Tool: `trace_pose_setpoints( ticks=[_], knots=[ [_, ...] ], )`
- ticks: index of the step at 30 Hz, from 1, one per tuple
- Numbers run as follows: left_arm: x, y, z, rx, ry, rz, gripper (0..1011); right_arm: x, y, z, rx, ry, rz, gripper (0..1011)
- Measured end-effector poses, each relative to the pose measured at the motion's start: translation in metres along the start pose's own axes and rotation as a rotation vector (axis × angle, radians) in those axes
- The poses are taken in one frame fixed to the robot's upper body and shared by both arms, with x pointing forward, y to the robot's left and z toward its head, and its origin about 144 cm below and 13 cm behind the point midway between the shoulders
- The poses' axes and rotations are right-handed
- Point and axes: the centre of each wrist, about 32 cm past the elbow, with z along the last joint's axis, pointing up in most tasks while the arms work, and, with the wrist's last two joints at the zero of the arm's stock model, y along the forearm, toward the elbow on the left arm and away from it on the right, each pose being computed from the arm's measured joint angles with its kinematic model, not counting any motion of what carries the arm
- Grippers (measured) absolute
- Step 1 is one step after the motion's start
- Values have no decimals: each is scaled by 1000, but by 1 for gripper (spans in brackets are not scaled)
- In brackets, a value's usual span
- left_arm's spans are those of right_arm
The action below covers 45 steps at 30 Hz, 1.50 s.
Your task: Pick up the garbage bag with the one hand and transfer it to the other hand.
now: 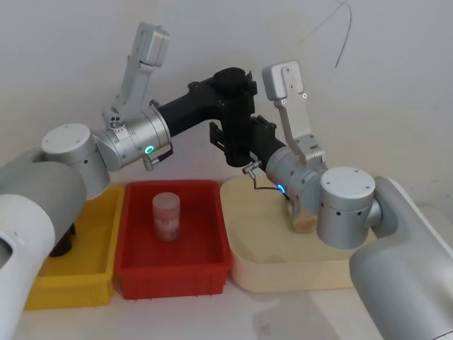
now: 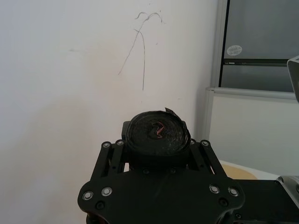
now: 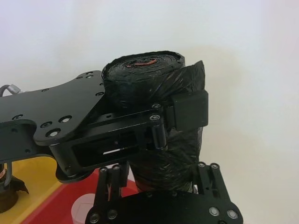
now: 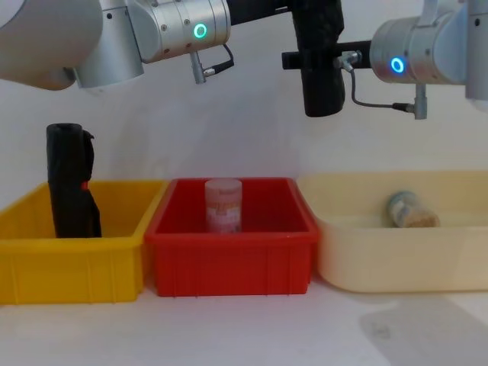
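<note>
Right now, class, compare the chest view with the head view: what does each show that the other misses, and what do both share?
Chest view alone: the red mark on the second black roll standing upright in the yellow bin. Head view alone: the arms' wrist camera housings. Both share: the garbage bag held in mid-air above the bins between the left gripper and right gripper, and the jar upright in the red bin.

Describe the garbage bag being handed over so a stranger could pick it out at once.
Look above the red bin, where the two arms meet in mid-air. The garbage bag is the upright black roll there, with the left gripper and right gripper on it. The other black roll stands in the yellow bin.
</note>
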Motion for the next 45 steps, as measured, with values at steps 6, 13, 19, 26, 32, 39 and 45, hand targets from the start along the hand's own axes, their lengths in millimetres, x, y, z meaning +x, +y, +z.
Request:
trace_pose_setpoints(
  ticks=[6, 13, 19, 26, 32, 39, 45],
  knots=[
    [0, 0, 0, 0, 0, 0, 523, -1, 1, 0, 1, 0, -2, 563],
    [0, 0, 0, 0, 0, 0, 523, -1, 1, 0, 1, 0, -3, 563],
    [0, 0, 0, 0, 0, 0, 523, -1, 1, 0, 2, 0, -4, 563],
    [0, 0, 0, 0, 0, 0, 523, -1, 1, 0, 2, -1, -4, 563],
    [0, 0, 0, 0, 0, 0, 667, -1, 2, 0, 3, -1, -5, 563],
    [0, 0, 0, 0, 0, 0, 834, -1, 2, 0, 2, -1, -8, 562],
    [0, 0, 0, 0, 0, 0, 1001, 1, 1, 1, 0, 0, -40, 563]
  ],
)
